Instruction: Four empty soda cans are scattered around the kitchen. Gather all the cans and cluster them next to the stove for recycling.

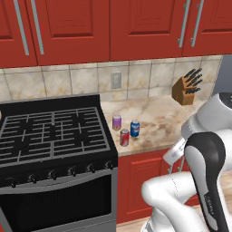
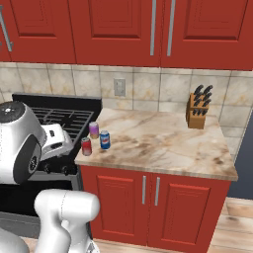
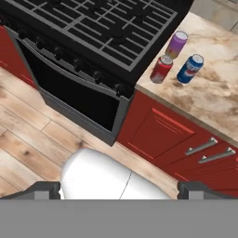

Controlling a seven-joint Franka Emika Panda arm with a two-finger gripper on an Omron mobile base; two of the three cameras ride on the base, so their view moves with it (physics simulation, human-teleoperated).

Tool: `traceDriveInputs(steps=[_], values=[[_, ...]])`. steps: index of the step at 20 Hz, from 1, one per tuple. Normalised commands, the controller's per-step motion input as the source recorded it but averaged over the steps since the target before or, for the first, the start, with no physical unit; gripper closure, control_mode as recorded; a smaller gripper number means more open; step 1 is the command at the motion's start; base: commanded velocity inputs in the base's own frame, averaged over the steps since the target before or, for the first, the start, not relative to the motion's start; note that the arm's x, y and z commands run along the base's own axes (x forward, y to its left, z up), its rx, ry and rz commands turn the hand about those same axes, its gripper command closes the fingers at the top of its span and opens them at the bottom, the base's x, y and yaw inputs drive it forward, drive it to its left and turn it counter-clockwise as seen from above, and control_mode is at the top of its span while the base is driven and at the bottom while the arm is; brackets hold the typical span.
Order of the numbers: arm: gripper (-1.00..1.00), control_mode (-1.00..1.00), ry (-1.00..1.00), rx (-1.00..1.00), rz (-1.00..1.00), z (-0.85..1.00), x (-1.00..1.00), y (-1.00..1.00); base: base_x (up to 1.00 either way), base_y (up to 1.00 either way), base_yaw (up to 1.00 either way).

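So the marble desk (image 2: pixel 163 143) has three cans bunched up at its stove-side end: a purple can (image 2: pixel 93 130), a blue can (image 2: pixel 105 140) and a red can (image 2: pixel 86 146), all upright and close together. A knife block (image 2: pixel 198 111) sits way off at the back by the tiled wall.

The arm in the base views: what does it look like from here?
The arm is made of glossy white rounded shells with dark grey to black joint sections. A dark round cap sits on one joint. The end effector has two small dark grey fingertips.
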Motion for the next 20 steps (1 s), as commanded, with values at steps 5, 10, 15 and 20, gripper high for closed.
traceDriveInputs(steps=[5, 10, 15, 20], values=[[-1.00, 1.00, -0.03, 0.00, -0.01, 0.02, -0.02, -0.02, -0.03, 0.00, 0.00], [-1.00, 1.00, 0.00, 0.00, 0.00, 0.00, 0.00, 0.00, -0.43, 0.00, 0.33], [-1.00, 1.00, 0.00, 0.00, 0.00, 0.00, 0.00, 0.00, -0.61, 0.00, 0.32], [-1.00, 1.00, 0.00, 0.00, 0.00, 0.00, 0.00, 0.00, -0.54, 0.00, 0.34]])
